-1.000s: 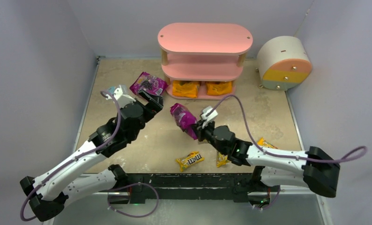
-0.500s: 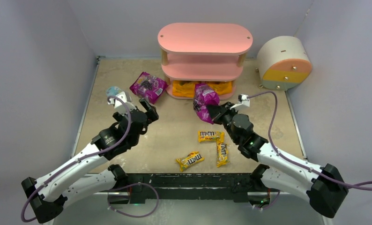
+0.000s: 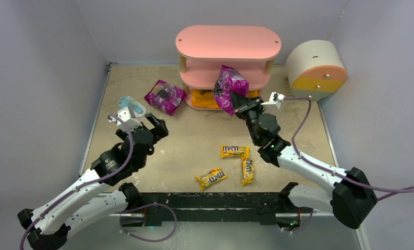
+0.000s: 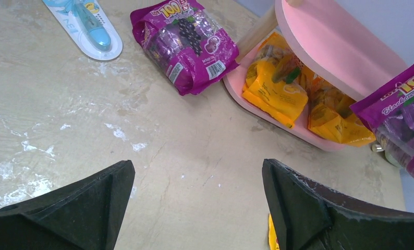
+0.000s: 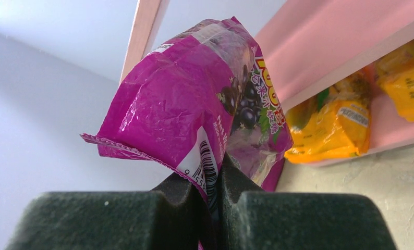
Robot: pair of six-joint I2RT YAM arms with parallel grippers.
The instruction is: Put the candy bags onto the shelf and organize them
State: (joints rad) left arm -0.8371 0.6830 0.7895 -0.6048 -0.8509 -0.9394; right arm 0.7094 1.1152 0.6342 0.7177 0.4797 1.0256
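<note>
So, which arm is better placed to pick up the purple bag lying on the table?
Left. The left tool is open, empty and near that purple bag; the right tool is shut on the other purple bag by the shelf.

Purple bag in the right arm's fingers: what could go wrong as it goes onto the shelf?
The right fingers pinch the purple bag only by one edge, so it could flop or slip. It stands upright before the shelf and may snag on a board's rim instead of sliding in. Pushed low, it could shove the orange bags.
</note>
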